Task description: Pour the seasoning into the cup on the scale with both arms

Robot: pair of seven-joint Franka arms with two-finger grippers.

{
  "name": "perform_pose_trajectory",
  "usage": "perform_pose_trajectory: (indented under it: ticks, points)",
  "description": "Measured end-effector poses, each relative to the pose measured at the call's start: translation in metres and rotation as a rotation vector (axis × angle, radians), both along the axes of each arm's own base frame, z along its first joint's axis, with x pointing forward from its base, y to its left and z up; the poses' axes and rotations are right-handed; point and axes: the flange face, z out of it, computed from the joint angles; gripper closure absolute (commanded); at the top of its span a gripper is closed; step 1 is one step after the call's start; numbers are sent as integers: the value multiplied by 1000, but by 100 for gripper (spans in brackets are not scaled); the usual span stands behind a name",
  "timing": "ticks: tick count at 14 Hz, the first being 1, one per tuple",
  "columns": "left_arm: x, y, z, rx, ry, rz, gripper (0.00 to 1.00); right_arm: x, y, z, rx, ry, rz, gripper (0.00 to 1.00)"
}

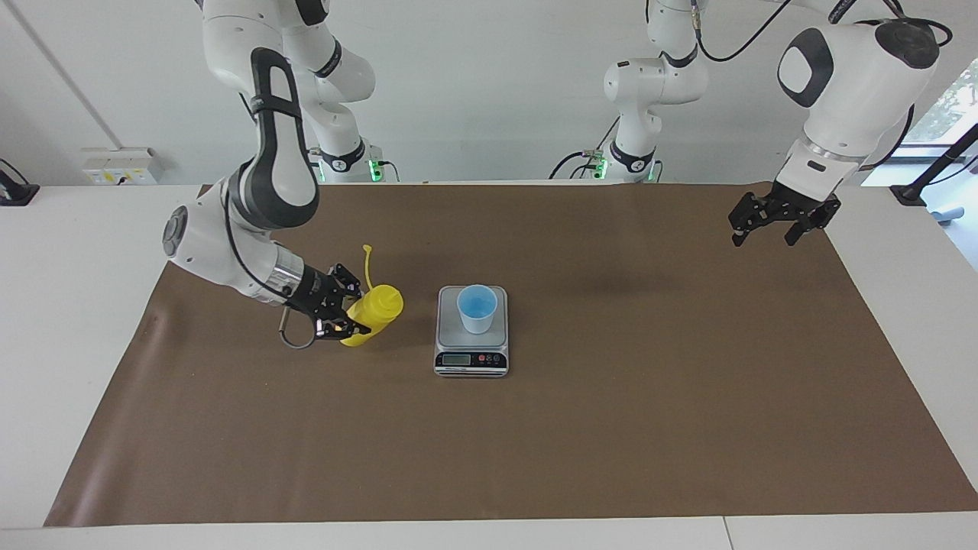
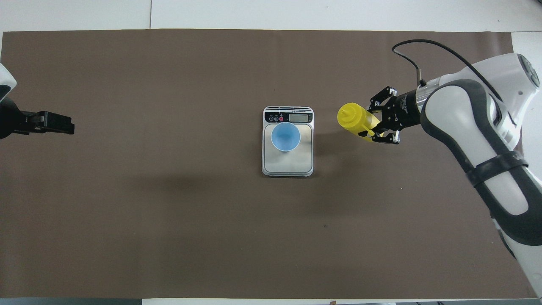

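The seasoning (image 1: pixel 376 309) (image 2: pixel 352 120), a yellow squeeze bottle, is held by my right gripper (image 1: pixel 353 312) (image 2: pixel 372 123), which is shut on its body. The bottle is tilted, nozzle leaning toward the scale, and hangs just beside it toward the right arm's end. Its thin cap strand (image 1: pixel 368 263) sticks up. The light blue cup (image 1: pixel 477 308) (image 2: pixel 286 136) stands upright on the silver scale (image 1: pixel 451 333) (image 2: pixel 288 167) at mid-table. My left gripper (image 1: pixel 783 220) (image 2: pixel 48 126) hangs open and holding nothing, high over the mat's edge at the left arm's end.
A brown mat (image 1: pixel 611 428) (image 2: pixel 211 220) covers most of the white table (image 1: pixel 76 252). The scale's black panel and display (image 1: pixel 470 359) face away from the robots. Cables run along both arms.
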Motion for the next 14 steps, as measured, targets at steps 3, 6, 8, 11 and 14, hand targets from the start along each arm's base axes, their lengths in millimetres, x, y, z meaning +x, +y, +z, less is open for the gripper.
perform_pose_trajectory:
  ticks: [3,6,8,11,14]
  points:
    - [-5,0,26,1,31,-2,0,-1,48,14,-147,2,31,100]
    - [-8,9,37,2,55,-26,0,-10,83,16,-245,-3,73,100]
    - [-8,14,34,1,72,-32,0,-13,97,16,-320,-15,89,100]
    - [-8,12,31,-17,87,-34,0,-20,121,18,-430,-57,133,100]
    - [-8,10,32,-29,86,-34,0,-23,136,22,-492,-91,170,100]
